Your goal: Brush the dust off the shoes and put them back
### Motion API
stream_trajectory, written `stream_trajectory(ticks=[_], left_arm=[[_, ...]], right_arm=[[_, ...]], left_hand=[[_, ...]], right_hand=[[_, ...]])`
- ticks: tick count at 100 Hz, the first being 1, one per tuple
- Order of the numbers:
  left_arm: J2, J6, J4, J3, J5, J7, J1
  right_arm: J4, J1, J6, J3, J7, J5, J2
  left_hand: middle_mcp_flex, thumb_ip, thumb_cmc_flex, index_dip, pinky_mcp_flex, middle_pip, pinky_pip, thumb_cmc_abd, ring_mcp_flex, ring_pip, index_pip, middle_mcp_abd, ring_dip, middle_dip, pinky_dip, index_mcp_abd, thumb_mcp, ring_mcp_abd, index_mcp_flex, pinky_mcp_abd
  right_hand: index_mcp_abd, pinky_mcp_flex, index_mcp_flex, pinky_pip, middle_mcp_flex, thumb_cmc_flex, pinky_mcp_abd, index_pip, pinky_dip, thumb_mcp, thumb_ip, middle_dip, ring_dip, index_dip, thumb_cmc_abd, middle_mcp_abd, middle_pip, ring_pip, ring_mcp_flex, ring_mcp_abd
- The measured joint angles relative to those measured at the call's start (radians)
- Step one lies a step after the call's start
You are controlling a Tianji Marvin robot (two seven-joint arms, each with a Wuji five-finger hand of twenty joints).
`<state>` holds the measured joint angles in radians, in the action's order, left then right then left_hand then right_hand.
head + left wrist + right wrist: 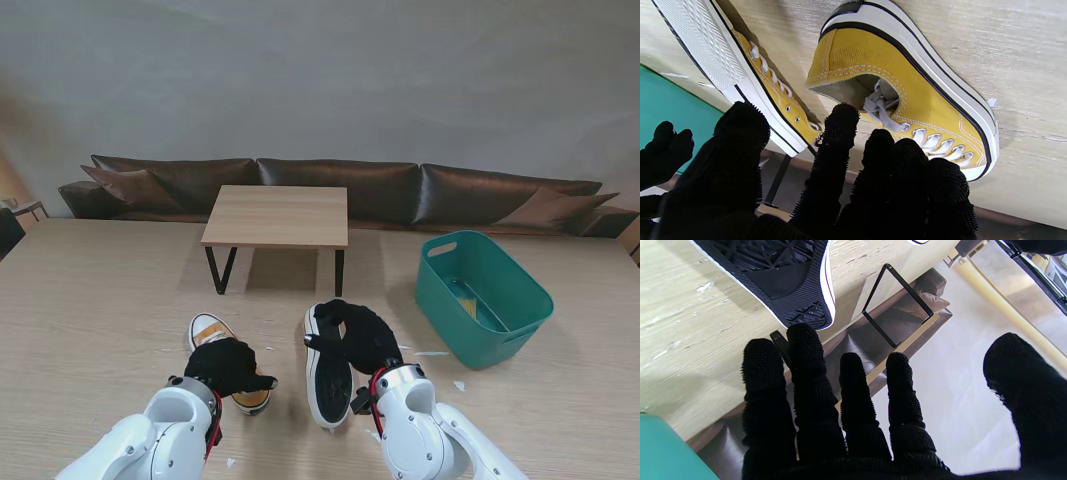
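Note:
One yellow canvas sneaker (207,329) (907,83) stands upright on the table. My left hand (228,366) (846,173), in a black bristly glove, lies over its near half, fingers apart by the laces and holding nothing. The second sneaker (328,378) (740,63) (780,270) lies upside down to the right, dark sole showing. Over its far end hovers my right hand (360,336) (840,406), also gloved. Its fingers are spread and reach past the shoe's tip without closing on it.
A teal plastic basket (483,295) stands at the right. A small wooden side table (278,215) on black legs sits farther from me, with a brown sofa (330,182) behind it. Small white scraps (435,353) lie on the table near the shoes.

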<state>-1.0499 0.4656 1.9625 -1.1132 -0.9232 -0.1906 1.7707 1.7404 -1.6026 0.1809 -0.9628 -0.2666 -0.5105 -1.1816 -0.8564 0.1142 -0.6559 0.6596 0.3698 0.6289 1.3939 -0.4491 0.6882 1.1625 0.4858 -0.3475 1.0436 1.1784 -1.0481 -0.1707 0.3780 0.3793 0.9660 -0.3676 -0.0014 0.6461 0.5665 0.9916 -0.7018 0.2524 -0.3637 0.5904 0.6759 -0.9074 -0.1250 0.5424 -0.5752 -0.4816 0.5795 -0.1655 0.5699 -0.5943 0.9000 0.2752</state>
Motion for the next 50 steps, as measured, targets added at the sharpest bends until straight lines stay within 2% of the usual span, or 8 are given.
stream_trajectory(ticks=[19,44,50], left_arm=[[0.000,0.051,-0.011,0.032,-0.012,0.003,-0.011],[-0.001,0.089,-0.037,0.063,-0.063,0.008,-0.010],[-0.001,0.092,-0.041,0.068,-0.068,0.008,-0.010]], right_arm=[[0.000,-0.002,0.003,-0.001,0.003,0.003,0.000],[-0.001,-0.004,0.004,-0.003,0.010,0.009,0.000],[-0.001,-0.005,0.006,-0.004,0.011,0.011,0.000]], left_hand=[[0.000,0.000,0.000,-0.001,0.001,0.001,0.000,0.000,0.002,0.000,-0.005,0.000,-0.001,0.000,0.011,0.000,0.031,0.000,0.000,0.000],[0.000,0.000,0.000,-0.067,0.001,0.001,0.000,-0.002,0.000,0.000,-0.099,0.003,-0.012,0.005,0.013,0.009,0.070,0.000,-0.003,0.000],[0.000,0.000,0.000,-0.074,0.001,0.010,0.000,-0.041,-0.001,0.000,-0.106,0.005,-0.012,0.014,0.013,0.014,0.085,0.000,-0.006,0.000]], right_hand=[[0.001,0.000,0.000,0.000,0.000,0.000,0.000,0.000,0.000,0.000,0.000,0.000,0.000,0.000,0.000,0.000,0.000,-0.001,0.000,0.000],[0.008,0.000,0.000,0.000,0.000,0.000,0.000,0.000,0.000,0.000,0.000,0.000,0.000,0.000,0.000,0.000,0.000,-0.003,0.000,0.000],[0.008,0.000,0.000,0.000,0.000,0.000,0.000,0.000,0.000,0.000,0.000,0.000,0.000,0.000,0.000,0.000,0.000,-0.004,0.000,0.000]])
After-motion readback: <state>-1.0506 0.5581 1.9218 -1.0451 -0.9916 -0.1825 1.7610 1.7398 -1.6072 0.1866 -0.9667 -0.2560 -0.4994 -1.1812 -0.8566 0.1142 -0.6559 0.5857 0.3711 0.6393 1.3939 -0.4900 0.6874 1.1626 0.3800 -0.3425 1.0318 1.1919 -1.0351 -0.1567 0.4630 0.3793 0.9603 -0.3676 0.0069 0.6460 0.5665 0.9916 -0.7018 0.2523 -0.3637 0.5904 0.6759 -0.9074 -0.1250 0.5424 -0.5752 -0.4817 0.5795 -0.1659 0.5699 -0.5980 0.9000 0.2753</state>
